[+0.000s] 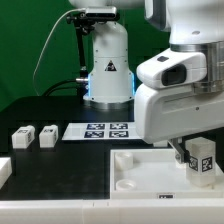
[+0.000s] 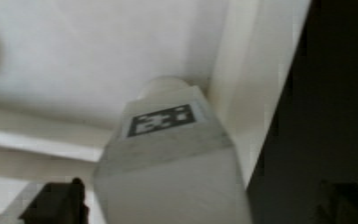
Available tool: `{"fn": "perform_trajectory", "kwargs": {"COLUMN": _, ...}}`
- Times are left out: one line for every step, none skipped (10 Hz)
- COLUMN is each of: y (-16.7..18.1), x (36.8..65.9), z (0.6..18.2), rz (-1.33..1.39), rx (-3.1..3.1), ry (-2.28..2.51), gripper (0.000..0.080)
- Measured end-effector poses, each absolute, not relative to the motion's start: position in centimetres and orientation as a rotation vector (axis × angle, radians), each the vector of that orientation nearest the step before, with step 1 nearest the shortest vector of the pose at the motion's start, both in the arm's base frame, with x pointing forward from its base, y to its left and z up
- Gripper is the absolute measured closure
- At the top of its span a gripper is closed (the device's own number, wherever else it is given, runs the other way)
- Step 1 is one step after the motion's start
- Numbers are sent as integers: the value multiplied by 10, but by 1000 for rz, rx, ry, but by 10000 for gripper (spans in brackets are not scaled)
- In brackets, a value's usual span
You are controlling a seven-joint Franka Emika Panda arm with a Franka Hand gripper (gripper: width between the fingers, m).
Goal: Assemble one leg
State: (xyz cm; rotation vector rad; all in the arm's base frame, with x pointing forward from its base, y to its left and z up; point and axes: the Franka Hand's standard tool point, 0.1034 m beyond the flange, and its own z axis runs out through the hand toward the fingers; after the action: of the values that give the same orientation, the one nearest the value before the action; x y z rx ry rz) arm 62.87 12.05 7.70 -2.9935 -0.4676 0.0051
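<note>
The white Panda arm [image 1: 175, 85] reaches down over the large white square tray-like piece [image 1: 135, 172] on the black counter [image 1: 40, 108]. Its end effector [image 1: 196, 157] is open around the leg [image 1: 203, 163], which is upright with its tag showing, above the piece's corner at the exterior view's right.

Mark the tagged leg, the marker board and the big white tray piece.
tagged leg [image 1: 202, 159]: exterior view, on its tagged face.
marker board [image 1: 98, 129]: exterior view, on its middle.
white tray piece [image 1: 150, 172]: exterior view, on its bare top surface.
</note>
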Motion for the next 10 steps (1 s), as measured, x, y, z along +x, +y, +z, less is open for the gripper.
{"fn": "perform_trajectory", "kwargs": {"y": 117, "x": 629, "z": 77, "rz": -1, "rx": -2990, "ry": -494, "gripper": 151}}
{"fn": "perform_trajectory", "kwargs": {"y": 118, "x": 629, "z": 77, "rz": 2, "rx": -2993, "ry": -470, "gripper": 151}}
{"fn": "perform_trajectory", "kwargs": {"y": 118, "x": 629, "z": 77, "rz": 2, "rx": -2993, "ry": -472, "gripper": 151}}
{"fn": "perform_trajectory", "kwargs": {"y": 118, "x": 629, "z": 76, "rz": 2, "rx": -2993, "ry": -472, "gripper": 265}}
{"fn": "perform_trajectory", "kwargs": {"y": 118, "x": 629, "z": 76, "rz": 2, "rx": -2993, "ry": -472, "gripper": 265}}
{"fn": "perform_trajectory", "kwargs": {"y": 118, "x": 629, "z": 76, "rz": 2, "rx": -2993, "ry": -472, "gripper": 432}}
{"fn": "perform_trajectory", "kwargs": {"y": 116, "x": 629, "z": 76, "rz": 2, "rx": -2995, "ry": -470, "gripper": 432}}
{"fn": "perform_trajectory", "kwargs": {"y": 116, "x": 629, "z": 76, "rz": 4, "rx": -2998, "ry": -443, "gripper": 507}}
{"fn": "perform_trajectory", "kwargs": {"y": 116, "x": 629, "z": 76, "rz": 7, "rx": -3007, "ry": -384, "gripper": 507}}
{"fn": "perform_trajectory", "kwargs": {"y": 116, "x": 629, "z": 76, "rz": 8, "rx": -3010, "ry": -357, "gripper": 507}}
